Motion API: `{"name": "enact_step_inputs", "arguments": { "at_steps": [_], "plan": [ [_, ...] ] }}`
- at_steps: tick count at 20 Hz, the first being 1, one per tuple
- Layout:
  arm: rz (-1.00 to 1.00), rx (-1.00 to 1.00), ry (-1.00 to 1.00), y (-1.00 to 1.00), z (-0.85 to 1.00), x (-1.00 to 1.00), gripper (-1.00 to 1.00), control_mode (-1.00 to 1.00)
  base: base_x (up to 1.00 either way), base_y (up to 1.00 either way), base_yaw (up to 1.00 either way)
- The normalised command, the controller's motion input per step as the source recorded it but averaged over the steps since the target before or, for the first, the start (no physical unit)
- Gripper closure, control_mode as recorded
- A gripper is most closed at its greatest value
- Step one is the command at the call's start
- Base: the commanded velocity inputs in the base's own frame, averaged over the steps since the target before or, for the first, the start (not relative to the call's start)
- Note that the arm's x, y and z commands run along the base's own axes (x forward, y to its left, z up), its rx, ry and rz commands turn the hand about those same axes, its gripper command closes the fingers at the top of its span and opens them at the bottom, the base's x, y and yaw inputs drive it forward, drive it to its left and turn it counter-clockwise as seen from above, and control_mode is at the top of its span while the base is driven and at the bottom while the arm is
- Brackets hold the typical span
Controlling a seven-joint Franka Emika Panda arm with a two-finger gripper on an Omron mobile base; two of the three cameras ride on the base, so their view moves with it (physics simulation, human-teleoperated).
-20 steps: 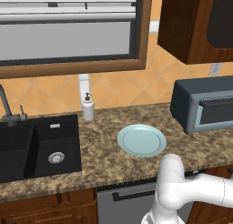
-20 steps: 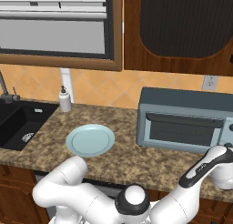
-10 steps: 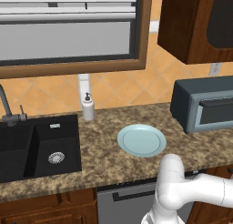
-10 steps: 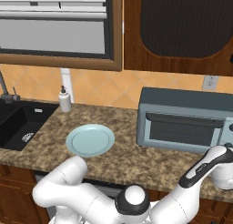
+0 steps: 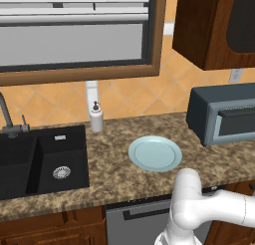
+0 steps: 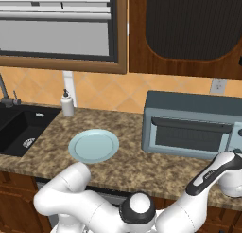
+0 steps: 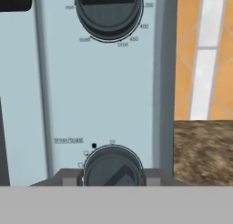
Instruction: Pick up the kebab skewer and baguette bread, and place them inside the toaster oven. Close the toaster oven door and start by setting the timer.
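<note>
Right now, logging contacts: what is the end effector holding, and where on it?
The end effector grips the lower timer knob, one finger on each side of its rim.

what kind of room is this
A home kitchen, rendered rather than real: a speckled stone counter with a black sink set in it, a toaster oven against an orange tiled wall, and dark wooden cabinets above.

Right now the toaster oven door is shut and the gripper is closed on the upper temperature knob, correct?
Not quite. The toaster oven door is shut, but the hand view shows the gripper closed on the lower timer knob, not the temperature knob above it.
</note>
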Motion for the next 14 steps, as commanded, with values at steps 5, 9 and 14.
{"name": "enact_step_inputs", "arguments": {
  "at_steps": [5,9,14],
  "plan": [
    [-0.01,0.00,-0.02,0.00,0.05,0.15,1.00,-1.00,0.00,0.00,0.00],
    [0.00,0.00,-0.06,0.00,0.00,0.32,1.00,-1.00,0.00,0.00,0.00],
    [0.00,0.00,0.00,0.00,0.00,0.03,1.00,-1.00,0.00,0.00,0.00]
  ]
}}
